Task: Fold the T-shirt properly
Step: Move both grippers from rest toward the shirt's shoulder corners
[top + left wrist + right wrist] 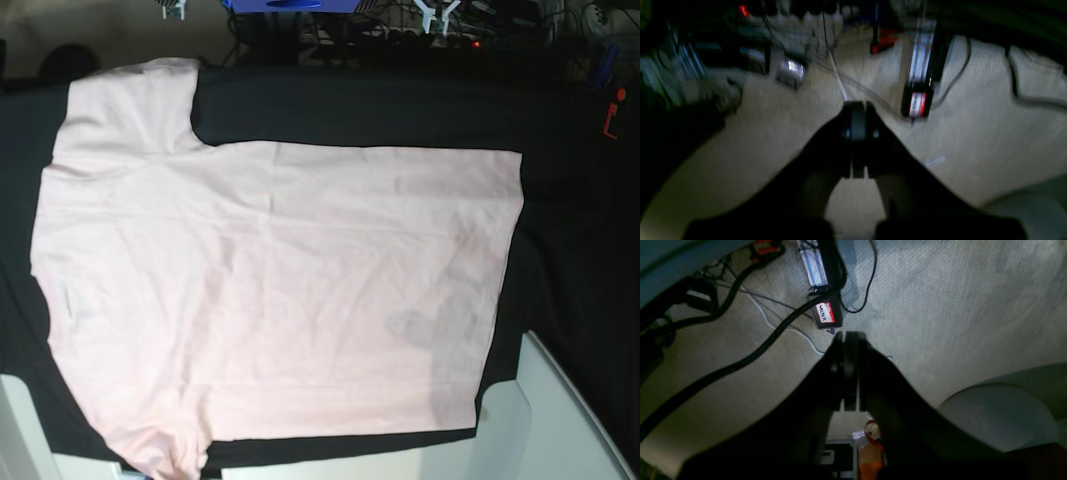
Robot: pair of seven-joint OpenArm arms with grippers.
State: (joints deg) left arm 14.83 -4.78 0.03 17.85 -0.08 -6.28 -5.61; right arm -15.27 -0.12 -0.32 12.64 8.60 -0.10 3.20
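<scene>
The pale pink T-shirt (270, 290) lies spread flat on the black table cloth (570, 200), plain side up. Its sleeves are at the left and its hem is at the right. A faint darker patch shows through near the lower right. Neither wrist view shows the T-shirt; both look down at carpet off the table. My left gripper (858, 108) is shut with nothing between its fingers. My right gripper (848, 336) is shut too, and also holds nothing. In the base view only white arm parts show, at the top edge, left and right of the middle.
A black box with a red and white label (825, 314) lies on the carpet among thick black cables (740, 363); the left wrist view shows the same box (917, 104). A grey rounded shape (997, 416) sits at the lower right. Gear and cables (440, 25) crowd the table's far edge.
</scene>
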